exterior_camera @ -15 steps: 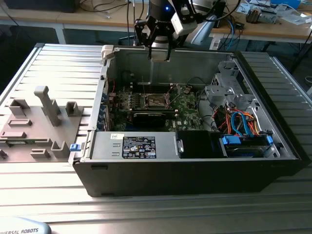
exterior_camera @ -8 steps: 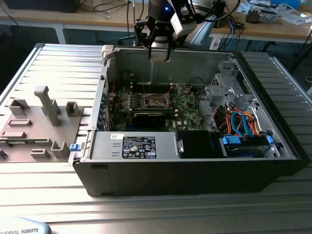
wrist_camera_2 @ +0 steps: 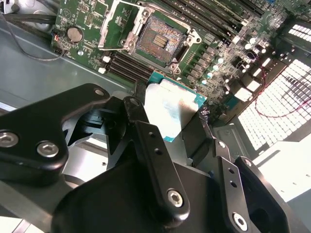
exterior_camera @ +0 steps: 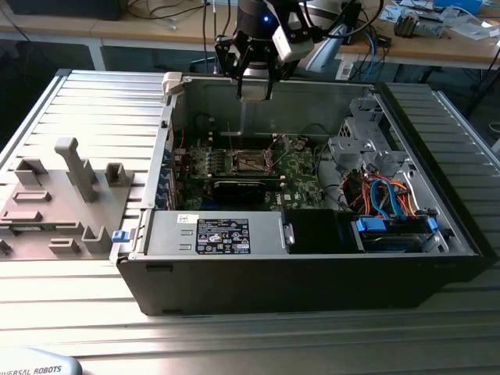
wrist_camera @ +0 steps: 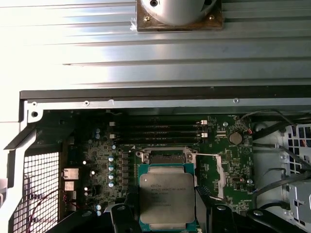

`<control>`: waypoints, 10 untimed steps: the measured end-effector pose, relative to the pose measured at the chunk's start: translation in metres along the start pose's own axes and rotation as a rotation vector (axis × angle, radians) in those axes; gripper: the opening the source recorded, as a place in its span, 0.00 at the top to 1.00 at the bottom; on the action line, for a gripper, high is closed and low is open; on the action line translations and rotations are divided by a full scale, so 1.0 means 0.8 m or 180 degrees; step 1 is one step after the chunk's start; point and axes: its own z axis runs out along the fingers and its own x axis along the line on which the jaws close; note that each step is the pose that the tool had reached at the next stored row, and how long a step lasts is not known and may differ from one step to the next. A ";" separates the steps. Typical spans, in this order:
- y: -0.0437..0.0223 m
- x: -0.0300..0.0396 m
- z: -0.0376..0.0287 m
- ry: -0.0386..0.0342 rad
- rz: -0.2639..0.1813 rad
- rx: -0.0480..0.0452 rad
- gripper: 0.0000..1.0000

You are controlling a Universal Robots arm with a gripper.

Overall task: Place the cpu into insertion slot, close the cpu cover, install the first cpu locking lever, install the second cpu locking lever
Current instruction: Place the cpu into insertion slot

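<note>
Currently the black jaws are clenched on the thin square silvery-grey cpu [wrist_camera_2: 171,104], gripping it by two opposite edges, which I judge leaves its flat faces clear for seating. In the exterior view the part hangs in front of the rear wall of the open black computer case [exterior_camera: 312,273], which lies on its side on the ribbed aluminium worktop [exterior_camera: 234,336]. The case holds a green motherboard [exterior_camera: 301,168], a grey power supply box [exterior_camera: 176,230] and blue cables [exterior_camera: 383,195]. On the motherboard the dark square insertion slot with silvery rim [wrist_camera_2: 160,39] lies empty, well apart from the cpu, with its metal cover [wrist_camera_2: 106,29] raised and its pins exposed.
</note>
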 end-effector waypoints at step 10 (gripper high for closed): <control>-0.0001 0.0000 0.0009 -0.0001 0.0009 0.0000 0.46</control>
